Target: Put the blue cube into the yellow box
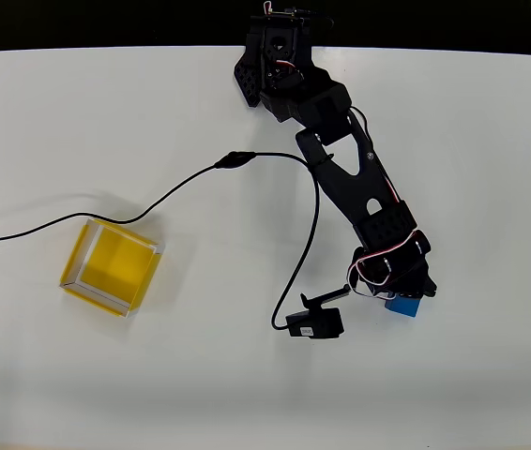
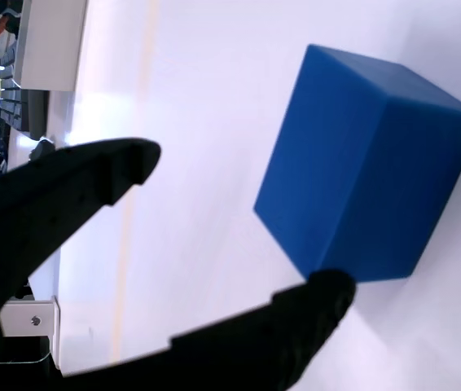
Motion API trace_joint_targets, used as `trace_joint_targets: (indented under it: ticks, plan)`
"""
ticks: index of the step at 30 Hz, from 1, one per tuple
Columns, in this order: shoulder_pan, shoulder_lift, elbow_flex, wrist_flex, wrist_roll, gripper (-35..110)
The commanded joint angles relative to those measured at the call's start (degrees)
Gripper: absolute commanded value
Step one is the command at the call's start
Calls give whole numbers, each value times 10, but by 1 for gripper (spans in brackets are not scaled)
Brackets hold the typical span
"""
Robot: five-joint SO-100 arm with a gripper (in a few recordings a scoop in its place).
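White tabletop (image 2: 214,122) runs under the gripper (image 2: 239,224), whose black fingers (image 2: 92,175) are spread apart with nothing held; the blue cube (image 2: 365,163) sits just beyond their tips, the yellow box (image 1: 113,266) well apart

Showing matte black arm (image 1: 350,178) w/ chunky jointed segments, oval cutout mid-link. Carrying red & white wires looped near wrist, thin black cable (image 1: 308,234) trailing to small black cam module (image 1: 315,324). Ending in black tapered fingers (image 2: 92,175) w/ rounded tips.
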Motion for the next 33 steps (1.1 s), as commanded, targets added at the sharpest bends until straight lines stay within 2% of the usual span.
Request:
trace_joint_targets:
  ticks: [1, 17, 26, 33]
  plan:
    - [-13, 13, -79, 0, 3, 41]
    - [-4, -104, -163, -15, 0, 39]
    - [0, -119, -162, -21, -19, 22]
    - [8, -83, -151, -8, -47, 17]
